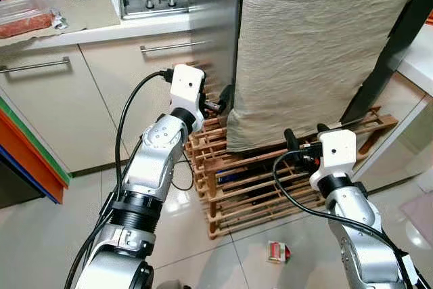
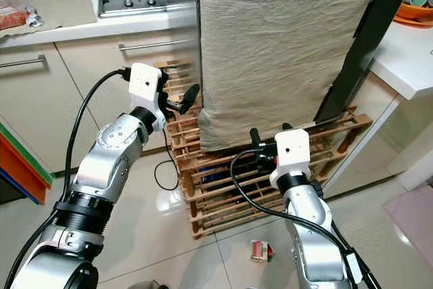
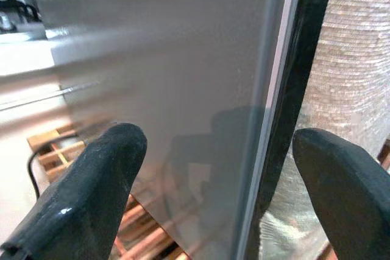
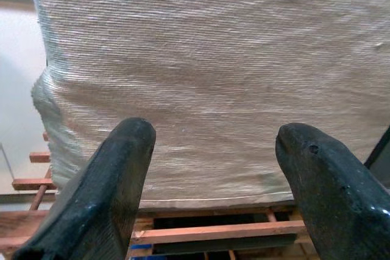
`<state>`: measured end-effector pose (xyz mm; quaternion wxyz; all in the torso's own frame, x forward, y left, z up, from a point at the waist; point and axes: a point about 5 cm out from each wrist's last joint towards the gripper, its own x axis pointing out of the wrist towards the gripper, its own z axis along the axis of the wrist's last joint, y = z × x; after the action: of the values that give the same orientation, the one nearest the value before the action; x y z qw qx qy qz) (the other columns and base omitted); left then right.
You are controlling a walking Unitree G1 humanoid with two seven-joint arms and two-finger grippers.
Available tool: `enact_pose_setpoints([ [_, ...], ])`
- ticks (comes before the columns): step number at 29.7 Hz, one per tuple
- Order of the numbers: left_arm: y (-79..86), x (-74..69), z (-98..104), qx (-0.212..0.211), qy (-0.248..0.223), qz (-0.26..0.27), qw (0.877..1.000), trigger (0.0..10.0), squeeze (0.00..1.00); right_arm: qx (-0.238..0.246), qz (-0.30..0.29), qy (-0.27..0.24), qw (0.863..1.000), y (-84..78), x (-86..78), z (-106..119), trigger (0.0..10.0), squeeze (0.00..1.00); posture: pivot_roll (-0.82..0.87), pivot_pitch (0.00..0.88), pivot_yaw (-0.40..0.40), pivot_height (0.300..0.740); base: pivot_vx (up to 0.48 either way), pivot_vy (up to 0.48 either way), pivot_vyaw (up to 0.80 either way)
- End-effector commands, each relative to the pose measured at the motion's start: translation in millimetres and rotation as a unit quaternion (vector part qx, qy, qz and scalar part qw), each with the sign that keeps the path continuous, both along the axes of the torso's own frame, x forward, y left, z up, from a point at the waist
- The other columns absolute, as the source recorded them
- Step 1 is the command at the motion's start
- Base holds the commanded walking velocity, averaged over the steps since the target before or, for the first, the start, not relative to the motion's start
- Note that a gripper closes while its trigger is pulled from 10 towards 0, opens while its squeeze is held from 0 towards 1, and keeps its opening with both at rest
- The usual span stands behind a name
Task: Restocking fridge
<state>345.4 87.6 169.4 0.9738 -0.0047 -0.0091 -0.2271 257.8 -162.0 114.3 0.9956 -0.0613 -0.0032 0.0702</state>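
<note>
- My left end effector [image 2: 184, 101] is spread wide, straddling the black edge of the tall stainless steel fridge [image 1: 218, 25], probably to pull it open.
- A beige woven cloth [image 1: 318, 45] drapes the front.
- My right end effector [image 1: 303, 135], also open and empty, faces it above the wooden slatted rack [image 1: 247, 181].
</note>
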Motion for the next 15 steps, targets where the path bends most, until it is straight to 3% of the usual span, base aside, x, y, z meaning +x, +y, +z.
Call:
enact_pose_setpoints([
  [1, -2.3, 0.9, 10.5, -0.010, -0.010, -0.011, 1.000, 10.0, 0.00, 0.003, -0.001, -0.001, 1.000, -3.0, 3.5, 1.2, 10.0, 0.00, 0.03, 0.007, 0.007, 0.740, 0.000, 0.000, 0.00],
  [15, -15.7, -14.3, 11.2, -0.006, -0.009, -0.057, 0.998, 10.0, 0.00, 0.002, 0.002, 0.005, 1.000, -7.7, 10.9, -0.8, 10.0, 0.00, 0.04, 0.000, -0.008, 0.740, 0.000, 0.000, 0.00],
])
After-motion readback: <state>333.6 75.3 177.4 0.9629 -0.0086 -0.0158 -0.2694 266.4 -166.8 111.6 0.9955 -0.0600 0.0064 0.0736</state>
